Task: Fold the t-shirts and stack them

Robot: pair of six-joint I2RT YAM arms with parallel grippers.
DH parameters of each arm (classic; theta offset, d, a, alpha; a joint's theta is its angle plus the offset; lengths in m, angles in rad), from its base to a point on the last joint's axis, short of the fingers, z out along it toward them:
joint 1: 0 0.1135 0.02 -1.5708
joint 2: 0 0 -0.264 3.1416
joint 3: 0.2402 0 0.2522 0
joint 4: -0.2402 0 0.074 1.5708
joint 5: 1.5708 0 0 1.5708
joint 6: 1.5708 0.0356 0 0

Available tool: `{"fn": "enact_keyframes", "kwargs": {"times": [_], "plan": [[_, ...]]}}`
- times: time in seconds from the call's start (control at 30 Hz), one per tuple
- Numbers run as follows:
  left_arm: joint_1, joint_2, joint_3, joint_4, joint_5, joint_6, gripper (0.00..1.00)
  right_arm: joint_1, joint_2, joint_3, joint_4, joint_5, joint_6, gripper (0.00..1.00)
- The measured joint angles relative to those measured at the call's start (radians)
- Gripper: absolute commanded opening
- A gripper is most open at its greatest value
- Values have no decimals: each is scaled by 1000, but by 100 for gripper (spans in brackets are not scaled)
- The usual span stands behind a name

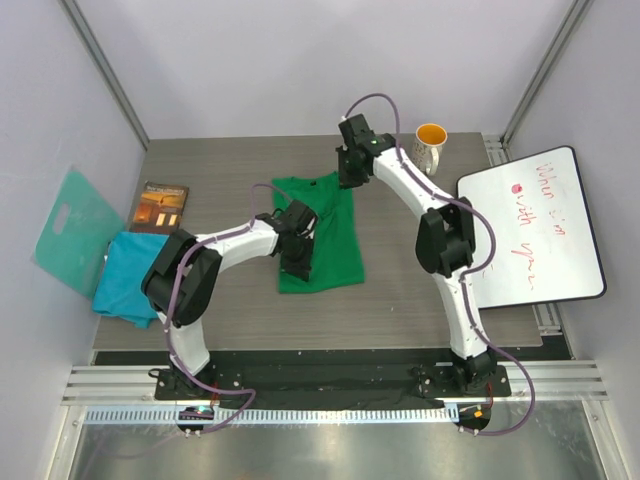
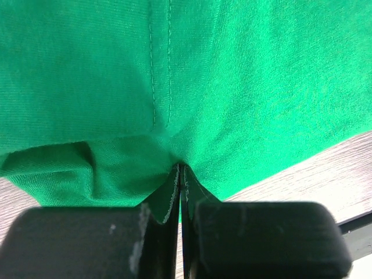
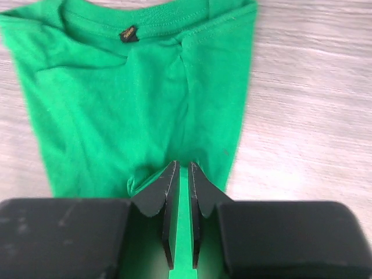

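the folding of the green t-shirt (image 1: 335,240) is going on in the middle of the table (image 1: 400,300), the left gripper (image 2: 179,171) clamping its jaws on the cloth and the right gripper (image 3: 183,168) over the same cloth, though whether it grips it can't be told, so the next move is probably calling for carrying the pinched edge across.

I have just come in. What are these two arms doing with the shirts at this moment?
Both arms are working on the green t-shirt, which lies partly folded in the middle of the table. The left arm's fingers are shut on a fold of its cloth. The right arm's fingers are over the same shirt; whether they grip it I cannot tell. The teal-blue t-shirt lies folded at the table's left side, but nothing is stacked.
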Motion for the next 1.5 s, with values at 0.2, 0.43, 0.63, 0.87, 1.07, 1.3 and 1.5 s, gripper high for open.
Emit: {"fn": "enact_keyframes", "kwargs": {"times": [0.2, 0.43, 0.63, 0.87, 1.07, 1.3, 1.5], "plan": [[-6, 33, 59, -63, -2, 4, 15, 5, -250, -291, 63, -58, 13, 1], [-13, 89, 154, -158, -23, 9, 17, 113, -399, -581, 117, -101, 34, 1], [-15, 117, 203, -193, -74, 31, 3, 171, -414, -776, 166, -123, 72, 1], [-2, 135, 232, -201, -98, 37, 0, 166, -420, -875, 206, -122, 95, 1], [4, 144, 249, -201, -114, 46, 0, 169, -419, -897, 247, -126, 102, 1], [17, 149, 277, -201, -115, 60, 0, 179, -391, -903, 286, -145, 105, 1], [35, 172, 371, -209, -116, 66, 0, 196, -385, -904, 309, -151, 110, 1]]}}
